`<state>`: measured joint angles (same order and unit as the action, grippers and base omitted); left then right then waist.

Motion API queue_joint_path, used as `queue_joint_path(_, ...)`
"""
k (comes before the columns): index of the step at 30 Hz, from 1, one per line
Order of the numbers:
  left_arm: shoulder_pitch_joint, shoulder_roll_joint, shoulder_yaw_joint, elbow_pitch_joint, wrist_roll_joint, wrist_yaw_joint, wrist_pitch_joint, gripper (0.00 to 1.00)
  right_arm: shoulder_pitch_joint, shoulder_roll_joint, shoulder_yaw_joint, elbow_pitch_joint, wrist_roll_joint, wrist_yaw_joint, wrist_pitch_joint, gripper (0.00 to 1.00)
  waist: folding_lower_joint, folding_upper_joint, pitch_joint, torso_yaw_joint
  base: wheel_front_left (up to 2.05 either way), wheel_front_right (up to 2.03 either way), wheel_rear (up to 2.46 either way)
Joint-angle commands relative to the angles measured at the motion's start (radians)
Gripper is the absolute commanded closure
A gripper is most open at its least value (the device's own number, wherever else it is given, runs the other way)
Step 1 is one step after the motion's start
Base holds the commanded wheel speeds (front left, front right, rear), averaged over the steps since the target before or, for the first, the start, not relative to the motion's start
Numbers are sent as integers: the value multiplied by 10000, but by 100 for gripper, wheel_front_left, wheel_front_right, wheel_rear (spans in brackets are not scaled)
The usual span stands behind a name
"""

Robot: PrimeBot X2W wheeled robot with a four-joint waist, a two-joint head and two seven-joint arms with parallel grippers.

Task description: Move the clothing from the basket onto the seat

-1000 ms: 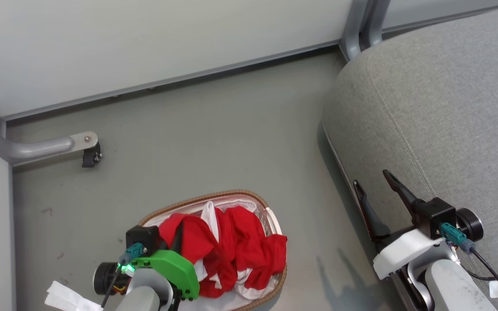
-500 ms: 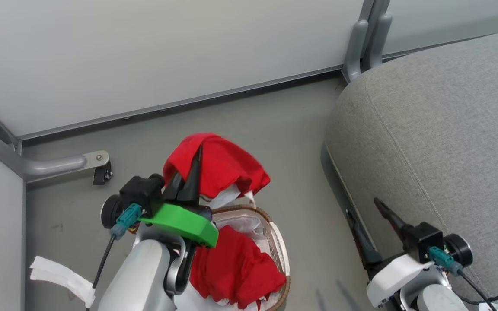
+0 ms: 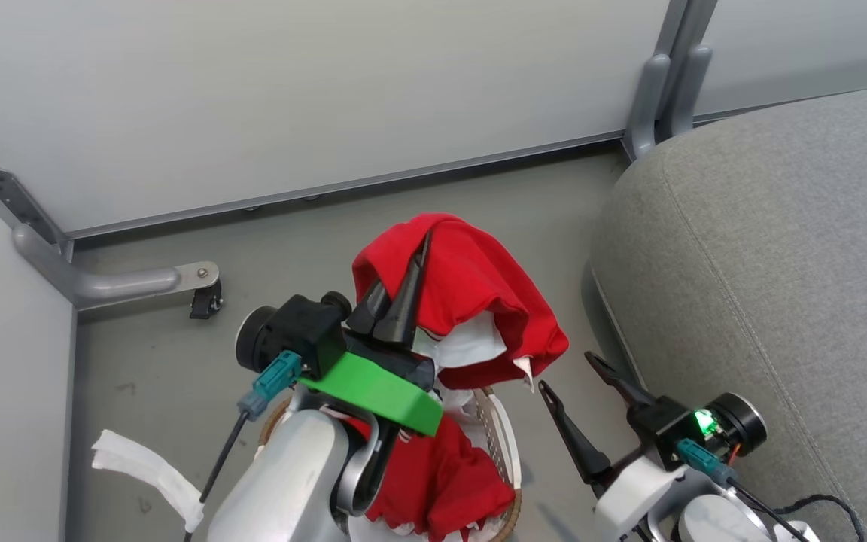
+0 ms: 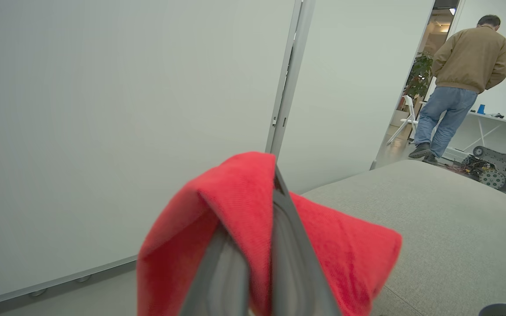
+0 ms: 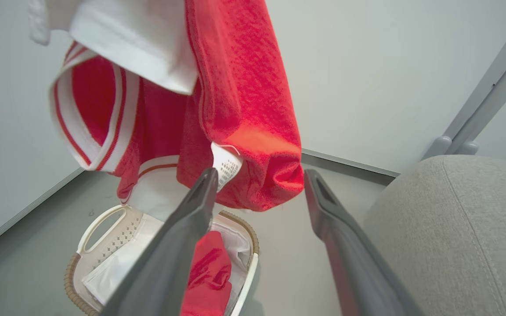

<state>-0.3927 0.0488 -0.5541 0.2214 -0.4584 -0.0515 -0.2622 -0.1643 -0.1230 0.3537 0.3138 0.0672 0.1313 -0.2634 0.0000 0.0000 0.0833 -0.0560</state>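
Observation:
My left gripper (image 3: 412, 262) is shut on a piece of the red clothing (image 3: 479, 293), which hangs from its fingers above the basket (image 3: 505, 444). More red clothing (image 3: 456, 474) lies in the basket on the white liner. In the left wrist view the fabric (image 4: 345, 250) drapes over my left gripper (image 4: 262, 206), with the grey seat (image 4: 433, 210) beyond. My right gripper (image 3: 565, 370) stands open between basket and seat (image 3: 780, 263). From the right wrist, my right gripper (image 5: 260, 173) sits just below the hanging garment (image 5: 244, 87), beside the basket (image 5: 103, 228), apart from the cloth.
White wall panels close off the back, joined by a grey post (image 3: 667, 83). A metal foot with a black caster (image 3: 204, 301) sits on the floor at left. A white tag (image 3: 147, 474) hangs by my left arm. A person (image 4: 459, 74) stands far off past the seat.
My left gripper has lifted a red garment up out of the basket and carried it toward the seat. My right gripper has come left off the seat's edge. The head camera has shifted.

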Motion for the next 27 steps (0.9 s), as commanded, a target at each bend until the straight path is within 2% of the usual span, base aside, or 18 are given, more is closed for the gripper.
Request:
queue_joint_path(1, -95, 39, -141, -34, -105, 37, -41, 100, -241, 39, 108, 94, -154, -10, -22, 0, 0, 0, -28, 197, 0, 0, 0)
queue_joint_path(15, -666, 37, -1299, -124, -684, 106, -41, 100, -2354, 608, 854, 1742, -1013, -10, -20, 1, 0, 0, 357, 1408, 0, 0, 0)
queue_joint_path(16, -675, 40, -1344, -112, -687, 134, -41, 100, -2378, 620, 870, 1868, -1017, -10, -20, 59, 0, 0, 369, 1460, 0, 0, 0)
queue_joint_path(17, -698, 37, -1397, -106, -687, 149, -41, 100, -2443, 638, 854, 1933, -924, -10, -20, 100, 0, 0, 388, 1517, 0, 0, 0)
queue_joint_path(27, -548, 34, -1201, -64, -630, 231, -41, 100, -2210, 688, 624, 1751, -602, -10, -20, 100, 0, 0, 408, 1370, 0, 0, 0)
